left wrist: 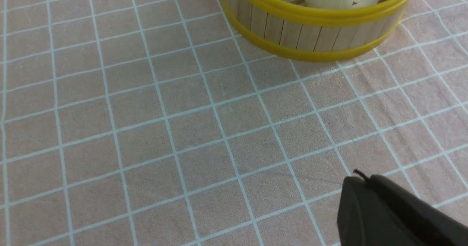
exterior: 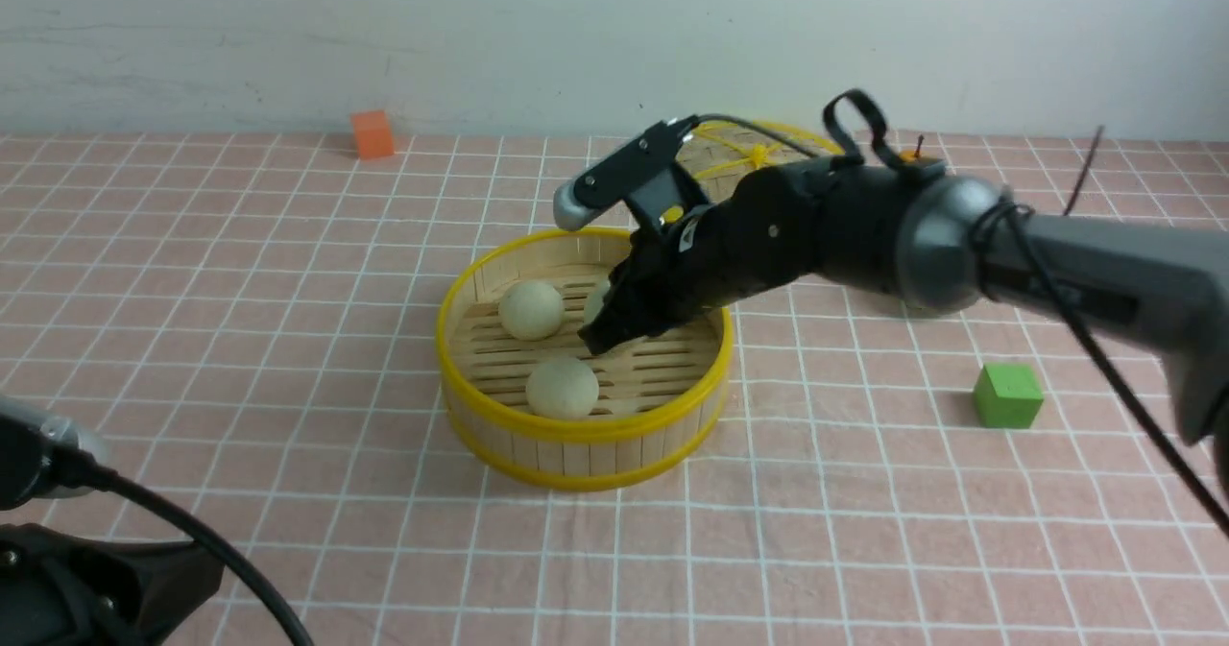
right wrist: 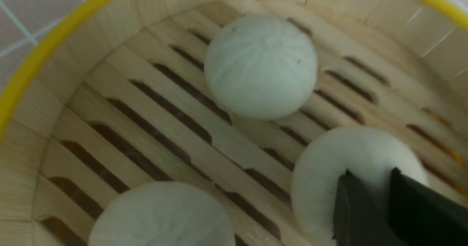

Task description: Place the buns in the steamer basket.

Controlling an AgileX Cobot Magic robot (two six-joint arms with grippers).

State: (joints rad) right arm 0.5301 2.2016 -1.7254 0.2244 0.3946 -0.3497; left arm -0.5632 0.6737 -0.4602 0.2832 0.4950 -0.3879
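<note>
The steamer basket (exterior: 576,440) stands mid-table with three cream-white buns inside. Two lie free on its slatted floor, one at the left (exterior: 531,309) and one at the front (exterior: 562,388). The third bun (exterior: 597,300) is mostly hidden behind my right gripper (exterior: 600,339), which reaches down into the basket. In the right wrist view my right gripper (right wrist: 371,173) is slightly open at this bun (right wrist: 343,154), which rests on the floor by the wall (right wrist: 29,107). The two free buns show there too (right wrist: 260,67) (right wrist: 161,216). My left gripper (left wrist: 360,178) is shut and empty, short of the basket (left wrist: 310,37).
The flat woven yellow-rimmed lid (exterior: 759,156) lies behind the right arm. An orange cube (exterior: 372,133) sits at the far left by the wall. A green cube (exterior: 1007,395) sits right of the basket. The checked pink cloth (left wrist: 146,129) covers the table.
</note>
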